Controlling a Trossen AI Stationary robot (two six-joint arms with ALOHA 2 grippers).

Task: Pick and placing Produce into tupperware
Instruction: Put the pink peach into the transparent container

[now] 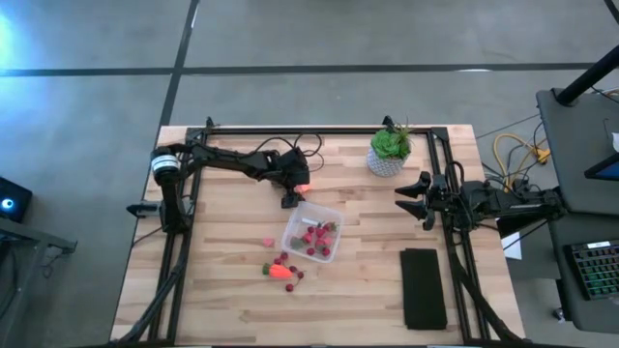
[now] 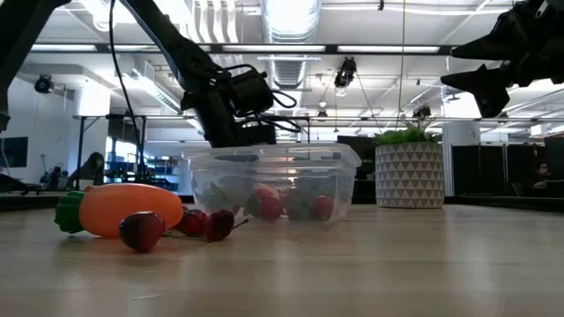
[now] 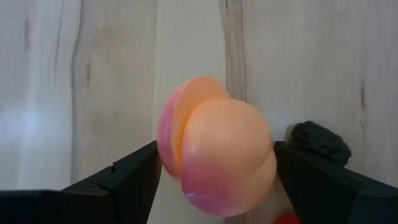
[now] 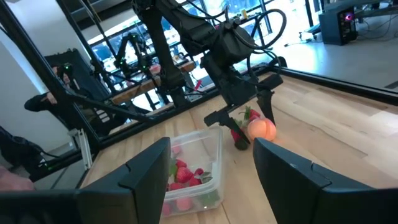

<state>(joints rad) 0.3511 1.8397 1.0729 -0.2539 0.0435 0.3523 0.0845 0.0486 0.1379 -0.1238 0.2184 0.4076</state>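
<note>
Left gripper (image 3: 214, 177) straddling the pink-orange round toy fruit (image 3: 217, 152), just beside the clear, round-cornered plastic tupperware box (image 1: 311, 232).

The fruit sits on the pale wooden desk (image 1: 232, 290) between the left gripper's two dark fingers (image 3: 124, 180), which stand wide on either side; I cannot tell whether they press it yet. It looks a smooth, glossy, hard plastic ball with a seam, probably light and apt to roll or slip, so a hold across its widest middle seems safest. The thin see-through box looks light enough to slide if nudged; small red strawberry-like pieces (image 1: 314, 238) already lie inside. An orange carrot-like piece (image 1: 280, 272) and more red pieces (image 1: 283, 259) lie on the desk near the box. The right gripper (image 1: 411, 197) waits part-open and empty, well apart, near the green potted plant (image 1: 389, 151).
</note>
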